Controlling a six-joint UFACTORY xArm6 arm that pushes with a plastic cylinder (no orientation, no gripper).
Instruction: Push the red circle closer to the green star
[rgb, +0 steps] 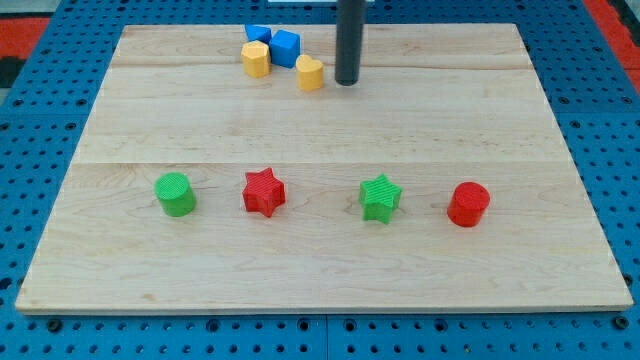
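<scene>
rod (349, 40): dark grey to black, straight, round in section, plain and smooth
width: narrows slightly toward the tip
surface: matte, with a faint lighter sheen running down its left side
my tip (347, 82): flat, blunt end, same dark colour as the rest, edge slightly rounded
upper end: cut off by the far edge of the frame, so the arm above cannot be seen
markings: no cables, screws or labels can be made out

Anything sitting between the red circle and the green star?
Nothing: in the camera view, bare board separates the red circle from the green star on its left.
</scene>
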